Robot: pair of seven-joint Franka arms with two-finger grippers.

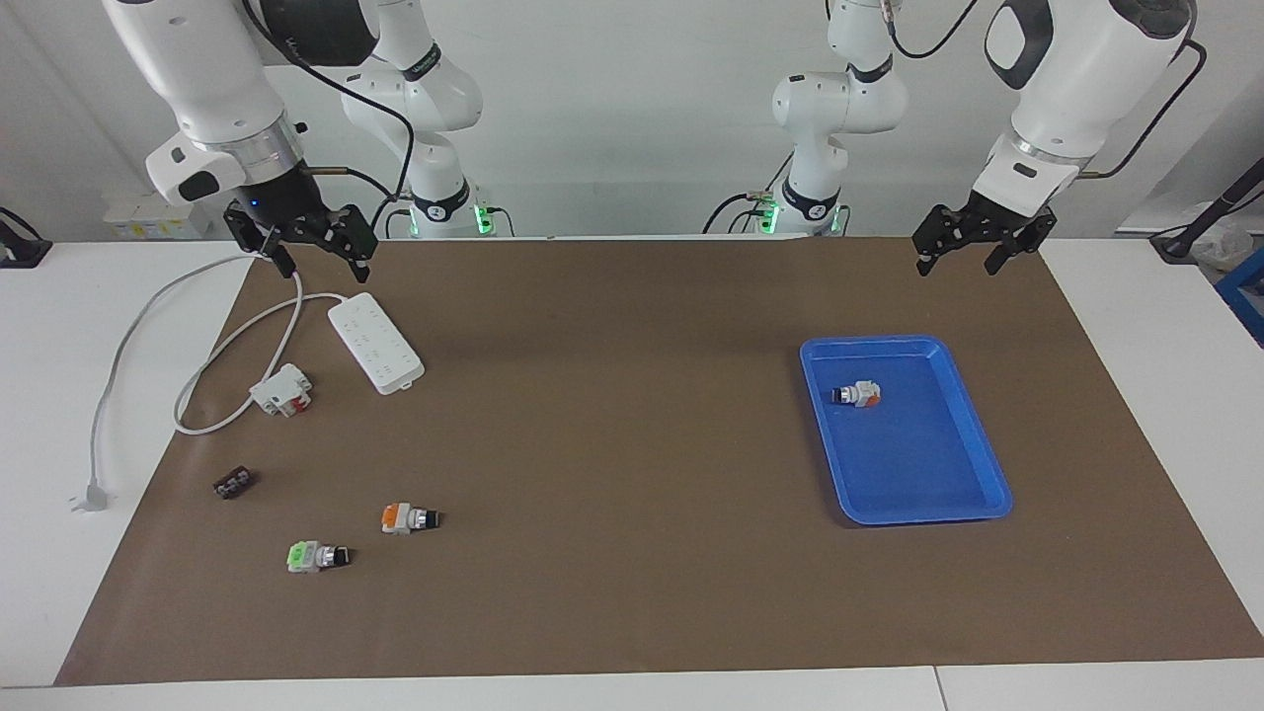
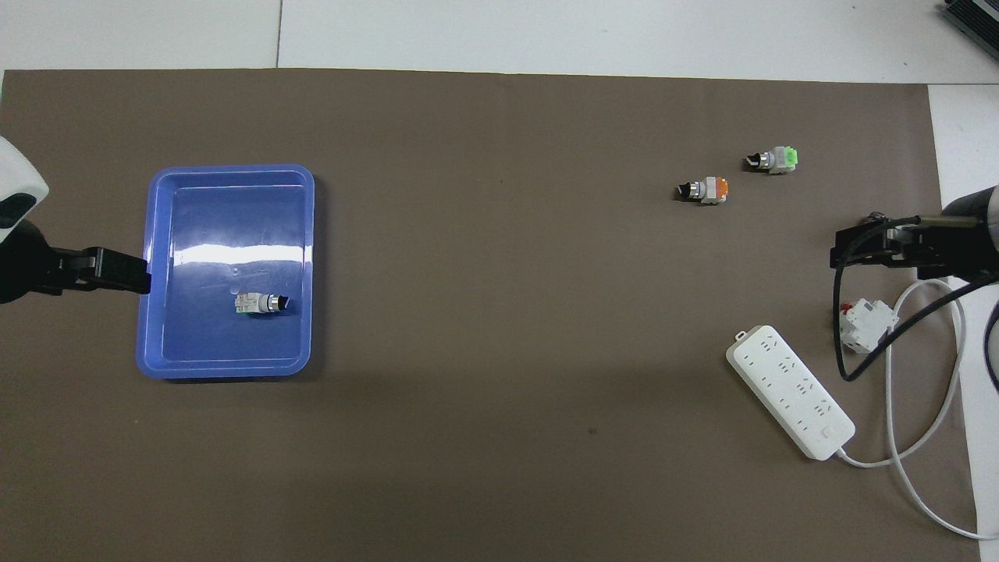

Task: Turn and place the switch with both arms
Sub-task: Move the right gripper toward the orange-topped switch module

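The switch (image 1: 407, 517) lies on its side on the brown mat toward the right arm's end, with a white body, an orange end block and a black knob; it also shows in the overhead view (image 2: 705, 190). My right gripper (image 1: 314, 259) is open and empty, raised over the power strip's cable, well apart from the switch. My left gripper (image 1: 960, 262) is open and empty, raised over the mat by the blue tray (image 1: 948, 494). Both grippers also show in the overhead view, the left (image 2: 117, 269) and the right (image 2: 866, 250).
A white switch with an orange-red end (image 1: 859, 394) lies in the tray. A green-ended switch (image 1: 314, 557) lies beside the task's switch, farther from the robots. A white power strip (image 1: 375, 342) with cable, a white-and-red breaker (image 1: 281, 388) and a small dark part (image 1: 233, 483) lie nearer the robots.
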